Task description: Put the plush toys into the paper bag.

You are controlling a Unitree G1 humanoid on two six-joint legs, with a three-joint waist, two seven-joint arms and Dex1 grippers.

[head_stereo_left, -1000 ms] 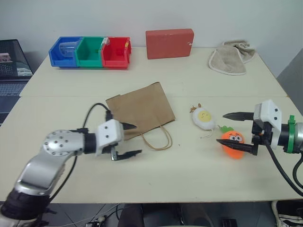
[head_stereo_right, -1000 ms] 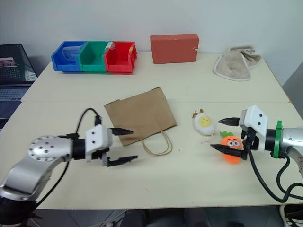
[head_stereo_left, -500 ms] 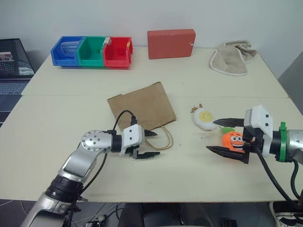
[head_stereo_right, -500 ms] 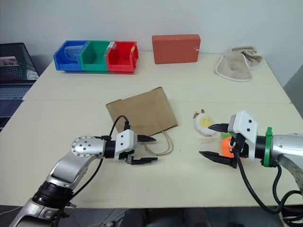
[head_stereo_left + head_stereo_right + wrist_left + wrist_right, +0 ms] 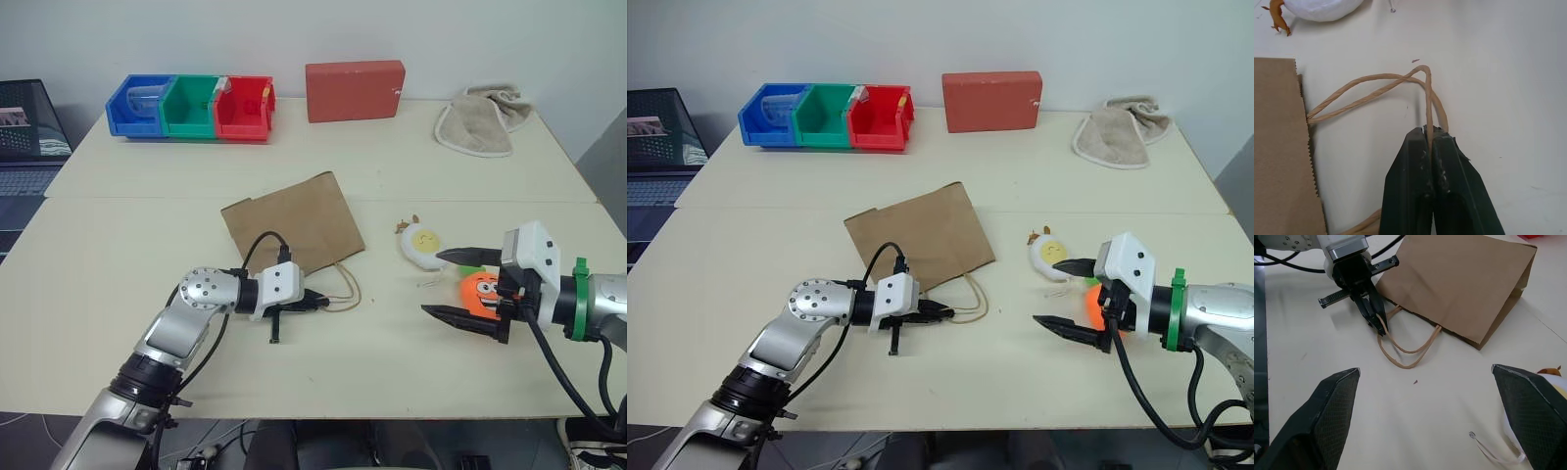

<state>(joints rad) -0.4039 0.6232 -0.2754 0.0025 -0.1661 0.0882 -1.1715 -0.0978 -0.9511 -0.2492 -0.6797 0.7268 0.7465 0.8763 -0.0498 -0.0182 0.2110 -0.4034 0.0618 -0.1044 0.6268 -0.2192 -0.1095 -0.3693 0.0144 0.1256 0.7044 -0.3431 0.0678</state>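
The brown paper bag [image 5: 292, 220] lies flat on the table, its two thin loop handles [image 5: 343, 290] trailing toward me. My left gripper [image 5: 319, 301] is shut on one handle loop [image 5: 1426, 98], with the cord pinched between its fingertips [image 5: 1415, 147]. To the right lies the white egg toy [image 5: 423, 245], and a little nearer to me the orange carrot toy [image 5: 480, 293]. My right gripper [image 5: 431, 284] is open. The carrot sits below its fingers, and its upper fingertip reaches beside the egg. In the right wrist view the left gripper [image 5: 1376, 320] sits at the bag's handles.
Blue, green and red bins [image 5: 191, 106] stand at the back left, a red box [image 5: 353, 90] at the back middle, and a beige cloth [image 5: 480, 119] at the back right. A laptop [image 5: 29, 137] sits beyond the table's left edge.
My left gripper moved right from the bag's near corner to its handles and closed on one loop. The right gripper stayed open above the carrot, shifting slightly left.
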